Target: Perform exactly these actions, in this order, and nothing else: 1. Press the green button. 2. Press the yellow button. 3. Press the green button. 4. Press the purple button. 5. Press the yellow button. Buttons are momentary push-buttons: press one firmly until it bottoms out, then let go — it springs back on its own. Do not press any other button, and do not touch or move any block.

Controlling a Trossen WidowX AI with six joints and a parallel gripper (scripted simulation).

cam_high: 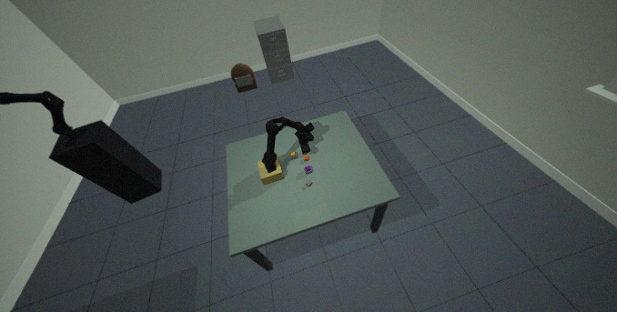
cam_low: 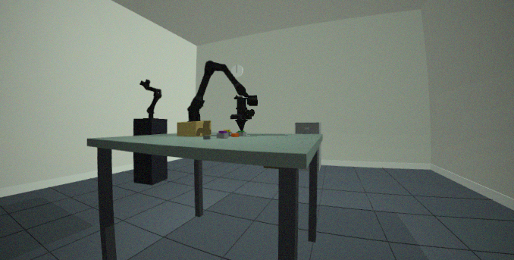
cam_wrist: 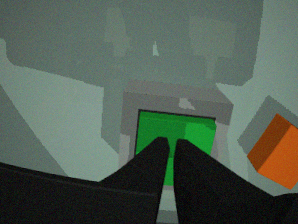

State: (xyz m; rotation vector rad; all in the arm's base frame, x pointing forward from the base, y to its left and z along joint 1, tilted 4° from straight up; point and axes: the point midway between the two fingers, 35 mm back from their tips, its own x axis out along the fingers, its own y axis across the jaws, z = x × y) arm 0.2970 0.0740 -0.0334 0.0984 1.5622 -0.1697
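The tool [cam_wrist: 168, 152] is clenched with nothing between its fingers, the two tips drawn together into one blunt point that sits over the middle of the green button [cam_wrist: 176, 137] in the wrist view. Whether the tips already touch the cap or hang just above it cannot be told from these pictures. Judging by the sequence, this is one of the two green presses, first or third; nothing in view shows which, so at least the purple and the final yellow press look to be left. The wrist view alone shows the green cap in its grey housing, with an orange block [cam_wrist: 276, 151] just beside it to the right. The top view hides the green button under the tool but shows the rest of the layout on the table [cam_high: 337, 201]: the yellow button [cam_high: 293, 154], the purple button [cam_high: 308, 169] and a small grey block [cam_high: 308, 183] nearer the front. The exterior view adds only the height, the tool pointing straight down, very low over the table.
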